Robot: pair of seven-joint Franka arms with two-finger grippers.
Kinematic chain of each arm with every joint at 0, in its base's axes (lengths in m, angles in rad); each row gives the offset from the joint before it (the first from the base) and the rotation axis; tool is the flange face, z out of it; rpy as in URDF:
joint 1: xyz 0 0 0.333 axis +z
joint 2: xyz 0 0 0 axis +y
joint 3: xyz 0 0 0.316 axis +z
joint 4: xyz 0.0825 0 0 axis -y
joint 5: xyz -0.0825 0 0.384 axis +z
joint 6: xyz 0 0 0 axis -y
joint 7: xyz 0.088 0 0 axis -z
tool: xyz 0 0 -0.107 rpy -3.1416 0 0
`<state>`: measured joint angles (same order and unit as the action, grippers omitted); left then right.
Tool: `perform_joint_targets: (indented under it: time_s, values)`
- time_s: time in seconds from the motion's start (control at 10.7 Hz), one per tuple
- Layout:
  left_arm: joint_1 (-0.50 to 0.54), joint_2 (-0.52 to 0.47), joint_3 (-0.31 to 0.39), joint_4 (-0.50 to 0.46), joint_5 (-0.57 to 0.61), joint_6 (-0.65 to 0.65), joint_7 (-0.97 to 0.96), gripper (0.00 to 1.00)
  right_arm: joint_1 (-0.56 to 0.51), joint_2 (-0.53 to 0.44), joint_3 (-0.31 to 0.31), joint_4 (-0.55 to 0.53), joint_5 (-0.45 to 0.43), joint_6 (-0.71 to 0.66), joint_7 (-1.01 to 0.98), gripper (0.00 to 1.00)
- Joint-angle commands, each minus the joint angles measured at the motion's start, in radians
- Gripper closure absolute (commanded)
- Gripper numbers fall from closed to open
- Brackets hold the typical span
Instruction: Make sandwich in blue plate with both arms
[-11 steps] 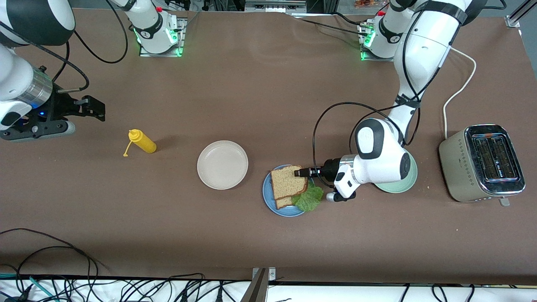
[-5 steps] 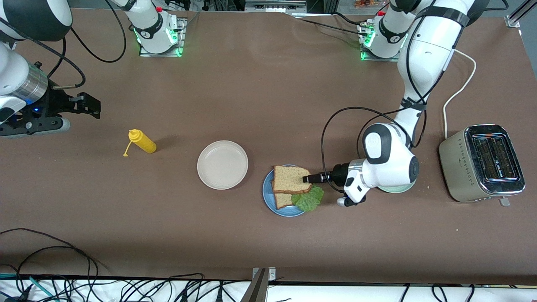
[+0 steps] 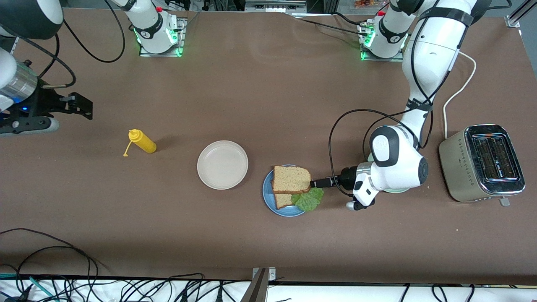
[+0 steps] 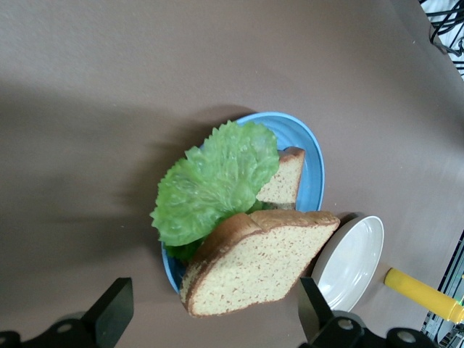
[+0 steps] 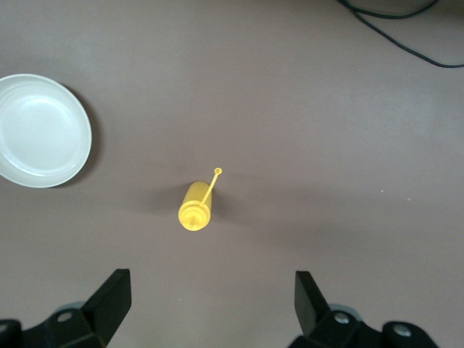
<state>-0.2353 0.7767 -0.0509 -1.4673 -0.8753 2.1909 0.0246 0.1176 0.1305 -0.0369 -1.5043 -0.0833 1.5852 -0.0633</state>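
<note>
Blue plate point(image 3: 268, 197) holds bread slices point(image 3: 290, 179) and lettuce point(image 3: 309, 199).

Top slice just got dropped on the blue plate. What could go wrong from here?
1. The top bread slice lies skewed, overhanging the blue plate rim; it might slide off.
2. The open left gripper sits right at that slice's edge; a sloppy pull-out could drag it.
3. The lettuce leaf sticks out past the bread, so the stack looks uneven.

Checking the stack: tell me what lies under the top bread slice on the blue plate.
Under the top bread slice show a lettuce leaf and a second slice on the blue plate. How they overlap beneath it is covered.
</note>
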Motion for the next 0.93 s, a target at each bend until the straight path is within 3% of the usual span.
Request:
perform_joint_targets:
  time_s: [0.0,0.37,0.84]
  values:
    - [0.008,-0.034,0.052,-0.001,-0.024,-0.084,0.011,0.00,-0.009,-0.005,-0.009,0.022,0.011,-0.008,0.008,0.00]
    - [0.013,-0.111,0.135,-0.018,0.047,-0.233,0.006,0.00,-0.010,-0.005,-0.031,0.022,0.011,-0.010,0.008,0.00]
    - [0.021,-0.250,0.140,-0.018,0.383,-0.342,-0.002,0.00,-0.010,-0.005,-0.052,0.022,0.022,-0.008,0.010,0.00]
